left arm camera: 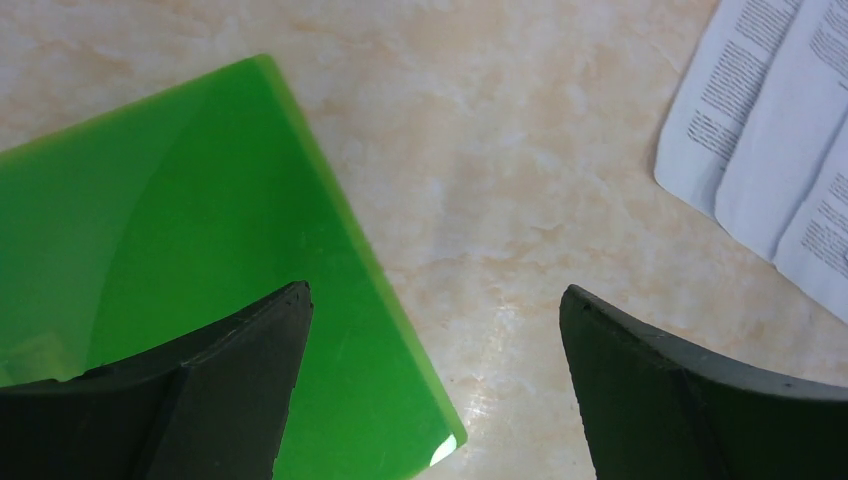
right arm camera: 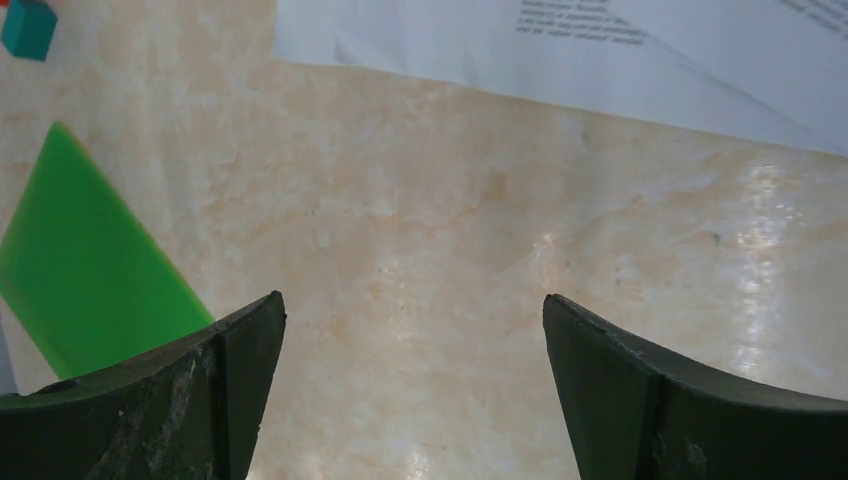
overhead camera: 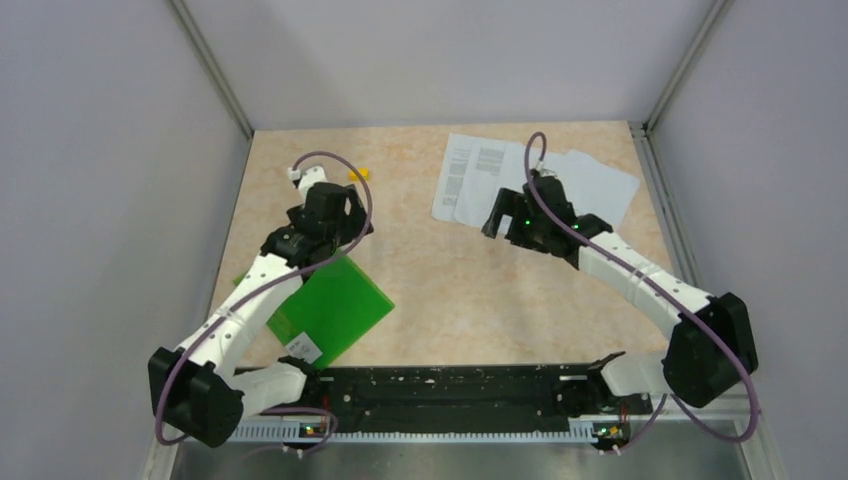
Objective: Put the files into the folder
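The green folder [overhead camera: 335, 310] lies closed and flat on the table at the near left, with a white label [overhead camera: 303, 347] on its cover. It also shows in the left wrist view [left arm camera: 150, 230] and the right wrist view [right arm camera: 80, 260]. The files [overhead camera: 480, 175], white printed sheets, lie fanned out at the far right. They show in the left wrist view [left arm camera: 770, 150] and the right wrist view [right arm camera: 560, 50] too. My left gripper [overhead camera: 352, 225] [left arm camera: 435, 300] is open and empty above the folder's far corner. My right gripper [overhead camera: 495, 218] [right arm camera: 415, 305] is open and empty over bare table, just short of the files.
A small yellow block [overhead camera: 358, 173] sits at the far left of the table. A teal block [right arm camera: 27, 27] shows in the right wrist view's corner. Grey walls and metal rails close in the table on three sides.
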{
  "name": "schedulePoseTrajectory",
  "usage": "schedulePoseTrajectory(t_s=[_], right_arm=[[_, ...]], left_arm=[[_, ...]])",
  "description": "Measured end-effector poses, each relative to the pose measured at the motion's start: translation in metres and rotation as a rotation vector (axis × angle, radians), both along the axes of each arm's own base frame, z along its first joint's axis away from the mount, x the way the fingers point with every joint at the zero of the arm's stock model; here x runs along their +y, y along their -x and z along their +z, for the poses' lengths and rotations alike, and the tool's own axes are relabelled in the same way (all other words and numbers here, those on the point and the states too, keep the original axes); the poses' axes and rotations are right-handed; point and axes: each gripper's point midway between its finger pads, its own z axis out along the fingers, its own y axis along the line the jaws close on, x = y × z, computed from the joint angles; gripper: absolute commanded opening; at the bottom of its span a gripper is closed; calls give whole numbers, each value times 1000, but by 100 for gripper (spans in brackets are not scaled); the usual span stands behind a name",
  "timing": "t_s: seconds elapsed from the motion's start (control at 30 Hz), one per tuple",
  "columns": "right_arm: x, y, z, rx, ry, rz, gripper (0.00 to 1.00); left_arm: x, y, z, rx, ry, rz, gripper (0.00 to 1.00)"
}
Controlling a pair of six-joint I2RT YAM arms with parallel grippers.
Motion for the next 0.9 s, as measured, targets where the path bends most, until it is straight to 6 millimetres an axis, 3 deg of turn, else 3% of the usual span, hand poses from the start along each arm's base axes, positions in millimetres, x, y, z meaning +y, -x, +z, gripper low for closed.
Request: schedulePoseTrajectory(t_s=[0.2,0.33,0.43,0.6,0.9], right_arm=[[58,8,-37,80,41,177,99],[97,9,-50,101,58,295,99],[128,10,-52,84,43,395,99],[170,1,-60,58,34,521,99],[198,0,-71,39,36,622,99]], left_arm=[[58,12,-17,38,20,238,98],[115,39,-48,78,53,457,98],[146,63,-68,100,83,591,98],[180,88,-92,135,119,761,98],[212,107,-132,157,276,948,98]])
